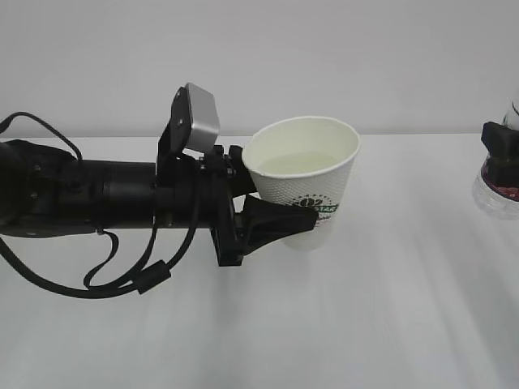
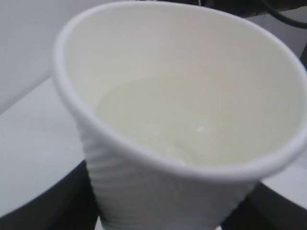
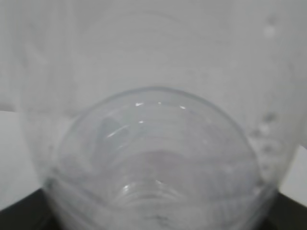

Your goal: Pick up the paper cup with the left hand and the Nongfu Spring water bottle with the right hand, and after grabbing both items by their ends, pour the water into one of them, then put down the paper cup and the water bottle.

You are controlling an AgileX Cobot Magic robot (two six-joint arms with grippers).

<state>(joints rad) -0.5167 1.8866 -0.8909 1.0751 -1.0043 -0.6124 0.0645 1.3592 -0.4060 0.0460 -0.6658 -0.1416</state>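
Water [image 1: 302, 164] sits pale and level in the paper cup [image 1: 306, 182], which is held upright near the middle of the counter [image 1: 389, 308], toward its far edge; its base hangs clear of the surface. The left hand [image 1: 258, 212] reaches in horizontally from the counter's left side, and its fingers [image 1: 280, 220] are closed around the cup's lower wall at about cup width, one dark finger crossing just beside the green logo. The low grip keeps the rim clear and the cup level, so the liquid does not spill. In the left wrist view the cup fills the frame, the water well below the rim and the dotted wall slightly pressed in where the grip falls.

At the counter's right edge, well apart from the cup, the Nongfu Spring water bottle [image 1: 496, 185] shows only a clear ribbed part and a strip of red label. The right hand [image 1: 504, 146] has its fingers closed on it. The right wrist view looks along the bottle's ribbed wall at very close range.

Pouring looks finished, judging by the filled cup and the wide separation; setting both things down is what remains.
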